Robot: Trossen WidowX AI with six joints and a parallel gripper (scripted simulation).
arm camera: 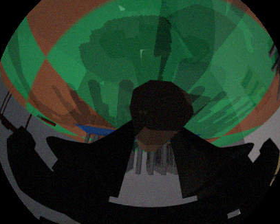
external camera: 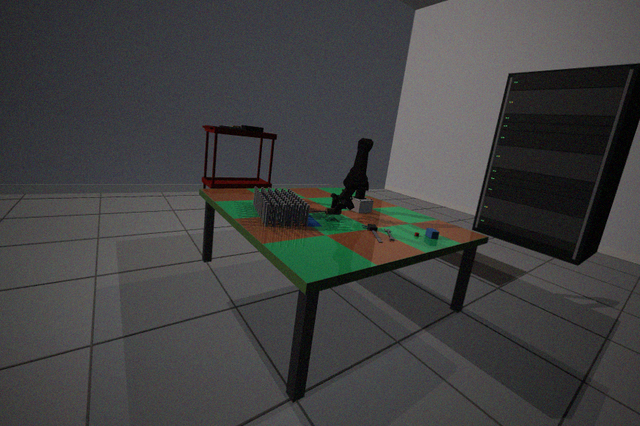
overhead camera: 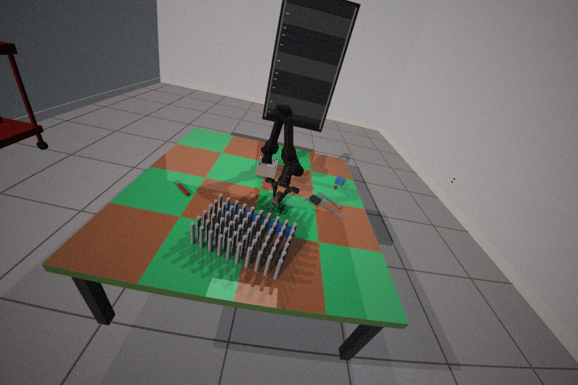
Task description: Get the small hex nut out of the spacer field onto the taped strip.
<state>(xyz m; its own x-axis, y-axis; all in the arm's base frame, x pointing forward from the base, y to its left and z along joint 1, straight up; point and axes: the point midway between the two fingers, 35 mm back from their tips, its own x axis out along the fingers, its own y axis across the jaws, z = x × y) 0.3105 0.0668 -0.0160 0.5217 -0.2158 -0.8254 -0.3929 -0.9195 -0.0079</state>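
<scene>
My gripper is shut on the brown handle of a thin-shafted tool, low over the table beside the strip side of the spacer field. The tool's thin shaft points towards the spacers; its tip is hard to make out, and I cannot tell whether it is between them. Several grey metal spacers stand upright in close rows. The blue taped strip lies along their arm-facing side. The hex nut cannot be made out in any view.
A caliper-like tool with a dark block and a wrench lie beside the arm. A blue cube and a small red piece are beyond them. A red pen-like object lies opposite.
</scene>
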